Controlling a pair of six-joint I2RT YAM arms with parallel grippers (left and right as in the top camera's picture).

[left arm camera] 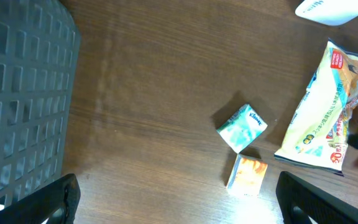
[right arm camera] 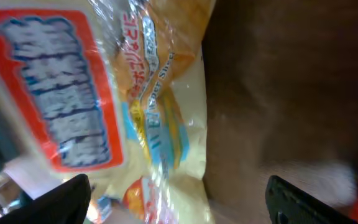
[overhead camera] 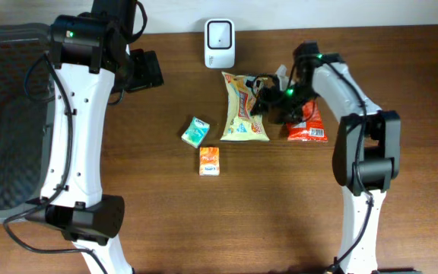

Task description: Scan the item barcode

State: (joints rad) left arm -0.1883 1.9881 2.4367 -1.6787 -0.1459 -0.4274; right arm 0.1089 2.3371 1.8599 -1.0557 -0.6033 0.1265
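Note:
A white barcode scanner (overhead camera: 219,42) stands at the table's far edge. Just in front of it lies a yellow snack bag (overhead camera: 243,106), with a red packet (overhead camera: 307,126) to its right. My right gripper (overhead camera: 269,99) hovers low over the bag's right edge. In the right wrist view its jaws stand wide apart, and the right gripper (right arm camera: 185,202) is open over the bag (right arm camera: 148,112) without closing on it. My left gripper (overhead camera: 147,70) hangs open at the back left, and in its own view the left gripper (left arm camera: 179,208) holds nothing.
A teal tissue pack (overhead camera: 196,132) and an orange box (overhead camera: 210,160) lie left of the bag, also seen as the teal pack (left arm camera: 241,127) and the orange box (left arm camera: 248,175). A dark mesh basket (overhead camera: 6,114) fills the left side.

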